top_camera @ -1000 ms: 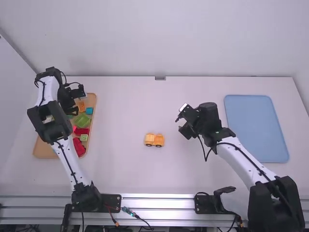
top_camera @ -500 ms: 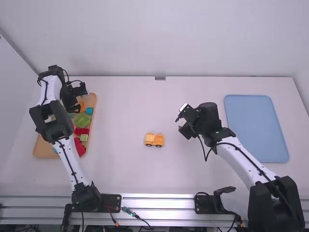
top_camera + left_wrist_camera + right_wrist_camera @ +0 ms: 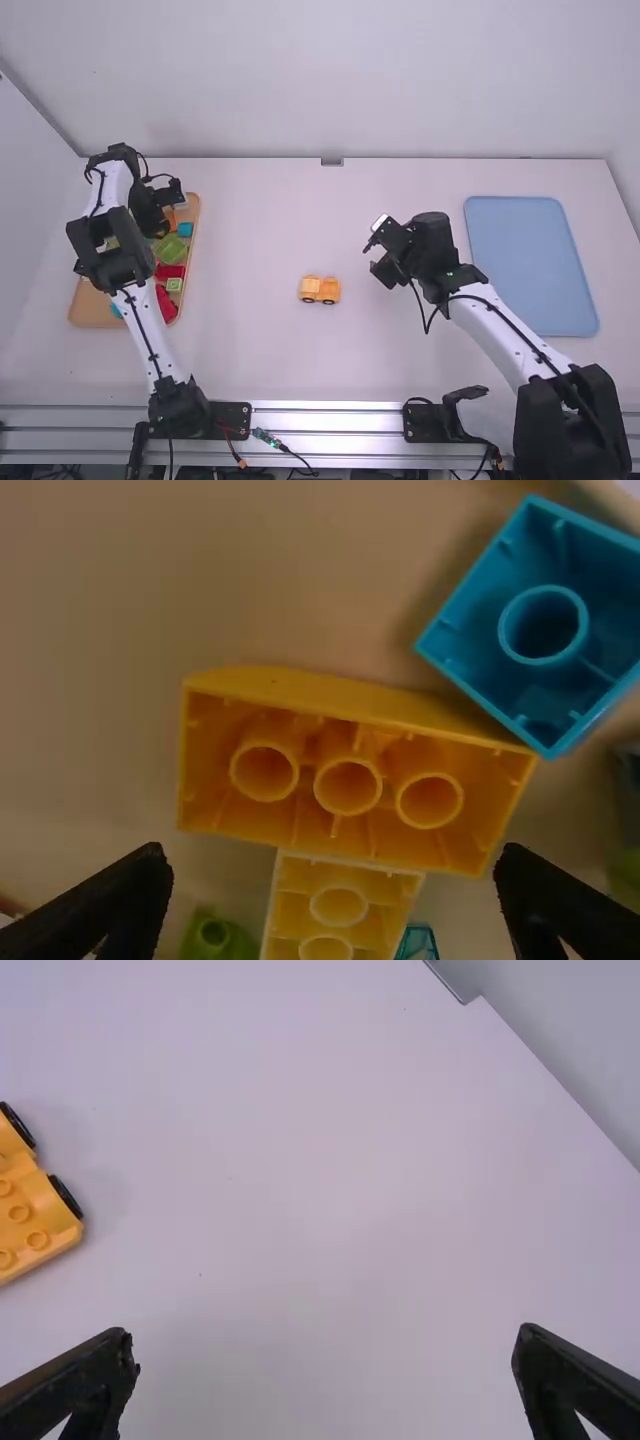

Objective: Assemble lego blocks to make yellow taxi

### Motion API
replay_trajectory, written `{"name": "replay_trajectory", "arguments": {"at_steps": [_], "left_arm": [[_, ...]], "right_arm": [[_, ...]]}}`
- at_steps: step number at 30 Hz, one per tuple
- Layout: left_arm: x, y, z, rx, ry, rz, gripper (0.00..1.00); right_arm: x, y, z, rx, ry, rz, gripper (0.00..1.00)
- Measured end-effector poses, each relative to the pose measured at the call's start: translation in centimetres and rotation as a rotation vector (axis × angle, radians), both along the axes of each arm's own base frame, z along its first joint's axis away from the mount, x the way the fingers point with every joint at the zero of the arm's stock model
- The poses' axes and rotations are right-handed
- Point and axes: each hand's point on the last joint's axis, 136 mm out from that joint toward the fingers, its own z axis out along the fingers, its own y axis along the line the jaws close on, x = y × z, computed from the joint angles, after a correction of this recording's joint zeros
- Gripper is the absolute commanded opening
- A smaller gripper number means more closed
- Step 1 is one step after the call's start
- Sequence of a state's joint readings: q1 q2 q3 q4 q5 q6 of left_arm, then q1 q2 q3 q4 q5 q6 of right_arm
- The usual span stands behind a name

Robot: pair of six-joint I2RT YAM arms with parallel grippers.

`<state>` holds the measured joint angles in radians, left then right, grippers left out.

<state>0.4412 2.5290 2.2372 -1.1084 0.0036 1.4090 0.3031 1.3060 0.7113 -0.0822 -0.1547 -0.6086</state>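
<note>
L claw (image 3: 332, 858) & R claw (image 3: 325, 1342) wide open, empty; we'd pinch orange block (image 3: 345, 770), prob. light, stiff, by short walls.

A pale worktop (image 3: 250, 220) spread across the scene, with a flat, light-blue tray (image 3: 530, 265) with rounded corners lying on its right side. A pale wall (image 3: 330, 80) rose behind the far edge, where a small grey metal fitting (image 3: 332, 161) sat around the middle. Along the near edge ran a silvery metal rail (image 3: 325, 420), a thin cable with a teal connector (image 3: 266, 437) lying across it, left of the middle.
</note>
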Motion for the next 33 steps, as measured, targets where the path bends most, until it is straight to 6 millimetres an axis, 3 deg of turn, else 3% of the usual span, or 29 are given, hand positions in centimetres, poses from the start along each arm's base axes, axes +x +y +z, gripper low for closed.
{"name": "replay_trajectory", "arguments": {"at_steps": [3,10,15,33], "left_arm": [[0.03,0.02,0.0,0.001,-0.001,0.005,0.57],[0.05,0.02,0.0,0.001,-0.002,0.003,0.57],[0.04,0.02,-0.02,0.001,-0.001,0.007,0.47],[-0.07,0.27,0.0,0.013,0.004,0.027,0.39]], "right_arm": [[0.01,0.0,0.01,0.0,-0.001,0.001,0.99],[0.0,0.0,0.0,0.0,0.0,0.0,0.99],[0.01,-0.01,0.0,0.0,0.0,-0.001,0.99],[0.0,0.01,0.0,0.0,0.0,0.0,0.99]]}}
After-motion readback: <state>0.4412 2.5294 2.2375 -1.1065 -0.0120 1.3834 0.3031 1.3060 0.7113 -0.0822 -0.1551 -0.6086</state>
